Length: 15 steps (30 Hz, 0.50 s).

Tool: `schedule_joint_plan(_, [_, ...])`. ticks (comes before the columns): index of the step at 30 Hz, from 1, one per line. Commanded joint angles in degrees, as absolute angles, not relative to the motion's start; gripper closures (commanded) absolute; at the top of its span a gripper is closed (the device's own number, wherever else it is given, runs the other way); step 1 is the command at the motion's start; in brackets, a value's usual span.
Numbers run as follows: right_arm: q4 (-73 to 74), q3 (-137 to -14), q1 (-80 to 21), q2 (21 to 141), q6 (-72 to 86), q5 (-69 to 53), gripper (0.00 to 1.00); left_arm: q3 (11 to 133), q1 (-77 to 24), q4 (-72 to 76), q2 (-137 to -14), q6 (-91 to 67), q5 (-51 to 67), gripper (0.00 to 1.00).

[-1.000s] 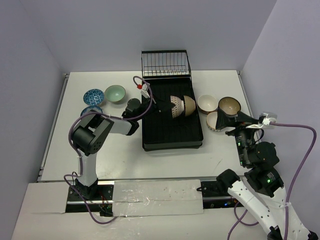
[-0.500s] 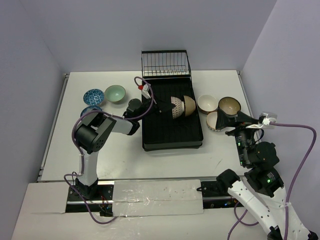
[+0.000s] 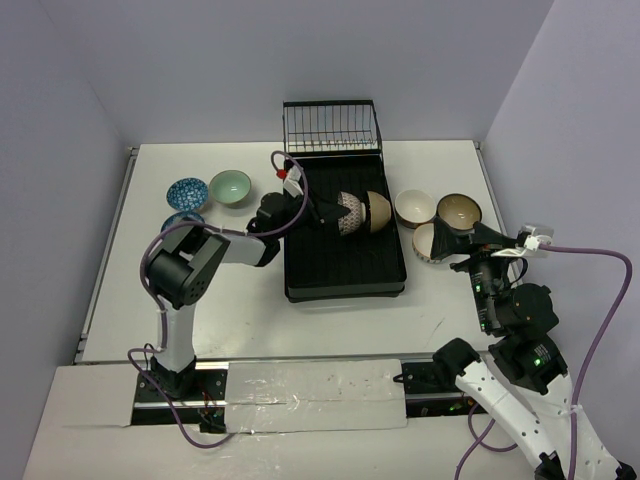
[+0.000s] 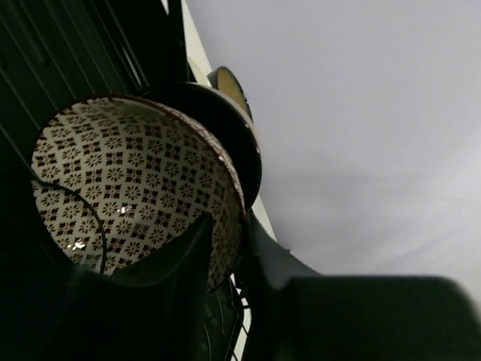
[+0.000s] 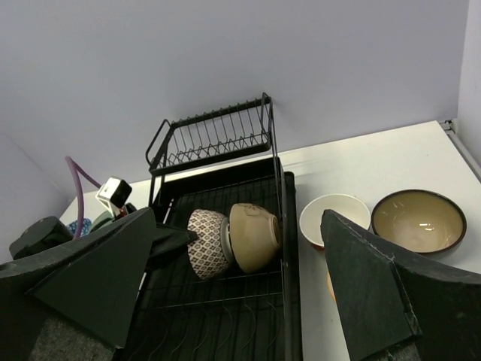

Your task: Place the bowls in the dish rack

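In the black dish rack [image 3: 345, 272] a brown-and-white patterned bowl [image 3: 348, 212] stands on edge against a tan bowl [image 3: 378, 211]. My left gripper [image 3: 326, 212] is opening at the patterned bowl's rim [image 4: 128, 180], one finger inside and one outside [image 4: 234, 248]. My right gripper [image 3: 466, 240] is open and empty, hovering over the bowls right of the rack; its view shows both racked bowls [image 5: 207, 244] [image 5: 254, 237]. Loose bowls on the table: two blue-white [image 3: 187, 193], one pale green [image 3: 230, 187], a cream one [image 3: 414, 207], a brown-rimmed one [image 3: 459, 211] and a speckled one [image 3: 426, 243].
The upright wire basket [image 3: 332, 127] stands at the rack's far end. The second blue bowl [image 3: 183, 220] is partly hidden by the left arm. Walls close in the table at the back and both sides.
My left gripper has moved a little down. The right arm has not moved.
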<state>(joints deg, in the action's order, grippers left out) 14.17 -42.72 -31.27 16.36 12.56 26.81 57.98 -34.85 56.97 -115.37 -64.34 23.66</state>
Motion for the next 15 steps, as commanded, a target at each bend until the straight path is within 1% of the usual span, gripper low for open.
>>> schedule_joint_plan(1, [13.18, -42.45, -31.9, 16.26, 12.3, 26.37, 0.02, 60.29, -34.89, 53.1, -111.97, -61.97, 23.38, 0.69])
schedule_joint_plan(2, [13.27, -42.45, -31.9, 16.26, 12.3, 26.37, 0.02, 60.55, -34.89, 51.43, -111.71, -61.7, 23.55, 0.61])
schedule_joint_plan(4, [13.18, -42.54, -31.9, 16.17, 12.22, 26.45, 0.01, 61.26, -34.89, 49.67, -110.31, -60.91, 23.64, 0.54])
schedule_joint_plan(5, [13.18, -42.54, -31.9, 16.17, 12.22, 26.46, 0.01, 61.61, -34.89, 47.13, -109.69, -60.47, 23.64, 0.47])
schedule_joint_plan(7, [13.18, -42.54, -31.99, 16.08, 12.22, 26.37, 0.01, 62.31, -34.89, 43.96, -107.15, -59.07, 23.47, 0.4])
schedule_joint_plan(8, [13.18, -42.54, -31.91, 16.17, 12.22, 26.37, 0.02, 62.58, -34.98, 40.38, -106.09, -58.28, 23.21, 0.33])
schedule_joint_plan(10, [13.27, -42.63, -31.99, 16.17, 12.13, 26.45, 0.01, 63.01, -34.98, 35.53, -102.23, -55.38, 21.02, 0.26])
schedule_joint_plan(11, [13.27, -42.63, -31.99, 16.08, 12.22, 26.37, 0.01, 63.71, -34.98, 33.07, -100.91, -54.15, 20.31, 0.2])
schedule_joint_plan(12, [13.18, -42.63, -31.99, 16.08, 12.22, 26.37, 0.01, 64.33, -34.98, 26.78, -99.51, -51.53, 19.17, 0.18])
schedule_joint_plan(15, [13.27, -42.8, -31.99, 16.17, 12.04, 26.28, 0.01, 67.67, -34.98, 15.42, -93.1, -44.86, 13.03, 0.11])
